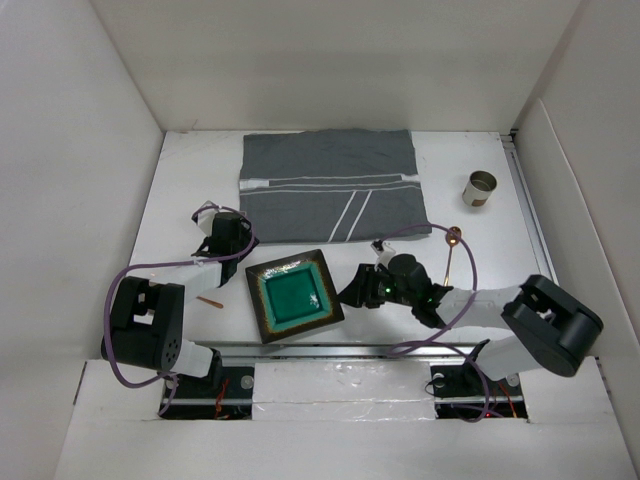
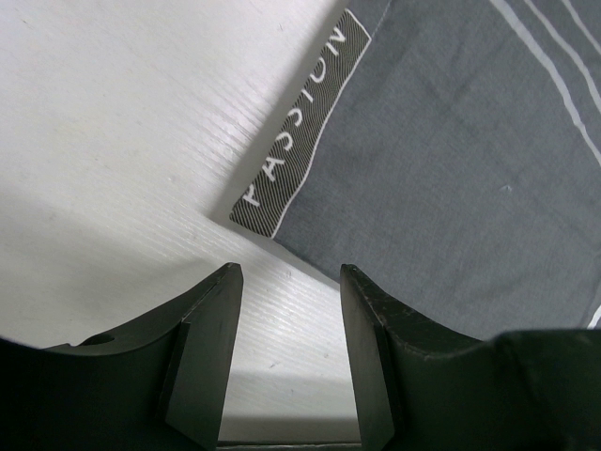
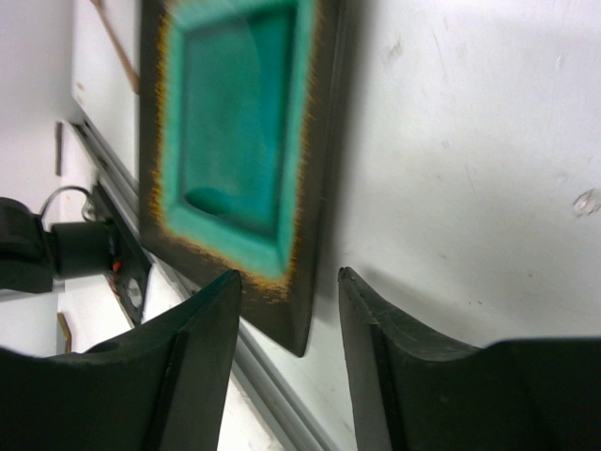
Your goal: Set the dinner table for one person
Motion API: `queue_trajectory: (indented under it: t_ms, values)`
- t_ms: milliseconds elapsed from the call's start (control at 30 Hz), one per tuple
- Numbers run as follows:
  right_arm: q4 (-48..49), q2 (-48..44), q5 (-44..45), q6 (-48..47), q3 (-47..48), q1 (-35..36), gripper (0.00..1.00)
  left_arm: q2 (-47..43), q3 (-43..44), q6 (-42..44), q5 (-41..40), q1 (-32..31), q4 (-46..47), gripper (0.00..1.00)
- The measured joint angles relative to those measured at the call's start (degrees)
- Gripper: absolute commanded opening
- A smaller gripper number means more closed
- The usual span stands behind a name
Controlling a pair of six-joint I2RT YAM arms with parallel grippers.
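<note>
Left end effector (image 2: 286, 362) and right end effector (image 3: 286, 366), both spread, hover above the dinner table (image 2: 113, 141).

Left gripper (image 2: 291, 274) agape; grey mat (image 2: 451, 178) ahead.

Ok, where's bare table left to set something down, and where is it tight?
Free: the table left of the grey mat, the patch between the mat and the metal cup, and right of the spoon. Crowded: the near strip, where the left pincer and right pincer flank the green plate, a wooden stick beside it.
</note>
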Motion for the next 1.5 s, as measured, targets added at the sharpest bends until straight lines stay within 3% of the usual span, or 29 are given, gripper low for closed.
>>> queue_trajectory:
  t_ms: [233, 433, 567, 767, 967, 1000, 1300, 1500]
  values:
    - [-10.1, -12.8, 5.5, -4.8, 0.9, -5.7, 0.57, 0.7, 0.0, -3.0, -3.4, 0.0, 0.7, 0.37]
    - [-16.0, -20.3, 17.0, -5.3, 1.6, -19.8, 0.65, 4.6, 1.2, -5.7, -3.7, 0.0, 1.6, 0.33]
    - [-17.4, -15.2, 22.4, -3.5, 2.8, -26.1, 0.66, 4.6, 1.2, -6.9, -3.8, 0.0, 1.5, 0.35]
    - [-15.8, -3.5, 23.2, 0.9, 4.8, -31.4, 0.64, 4.9, 1.5, -7.9, -3.9, 0.0, 1.3, 0.37]
    - [-12.4, -1.2, 24.6, 7.1, 5.3, -32.1, 0.63, 5.4, 1.8, -8.8, -4.7, 0.0, 1.1, 0.28]
    - [-11.9, -0.7, 24.8, 8.1, 5.6, -32.2, 0.62, 5.6, 1.8, -9.0, -4.9, 0.0, 1.1, 0.20]
    - [-11.1, 3.6, 26.5, 15.8, 9.6, -35.3, 0.58, 8.1, 3.3, -10.3, -5.5, 0.3, 1.4, 0.00]
    - [-14.0, 6.3, 27.3, 17.6, 14.8, -35.8, 0.57, 8.4, 3.3, -10.3, -5.5, 0.7, 2.3, 0.00]
